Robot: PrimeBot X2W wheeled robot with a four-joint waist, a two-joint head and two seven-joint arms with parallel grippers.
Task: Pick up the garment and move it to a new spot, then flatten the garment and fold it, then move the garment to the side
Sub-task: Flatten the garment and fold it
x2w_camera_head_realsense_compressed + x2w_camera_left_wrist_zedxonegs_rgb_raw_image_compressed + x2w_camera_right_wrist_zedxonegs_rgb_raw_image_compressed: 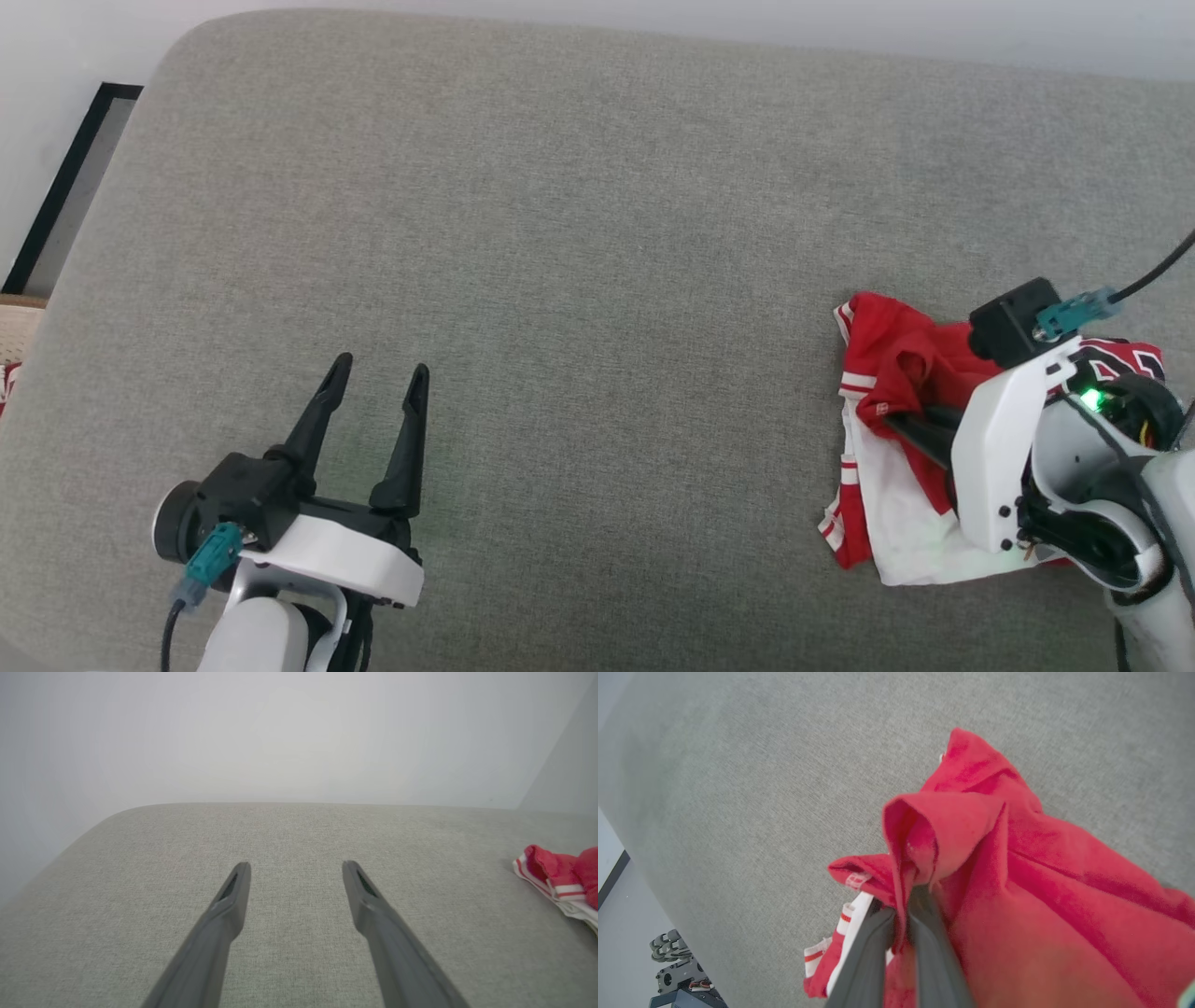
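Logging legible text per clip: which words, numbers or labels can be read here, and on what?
None reads clearly.
Black, white-outlined print on the garment: crumpled, partly hidden, unreadable.
Small red-and-white tag on its red fold: too blurred to read.

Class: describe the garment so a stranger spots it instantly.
On the broad grey fabric cushion, look right. A crumpled red jersey shirt with white striped-trim sleeves lies there, pinched by the right gripper. Its bright red stands out against plain grey.
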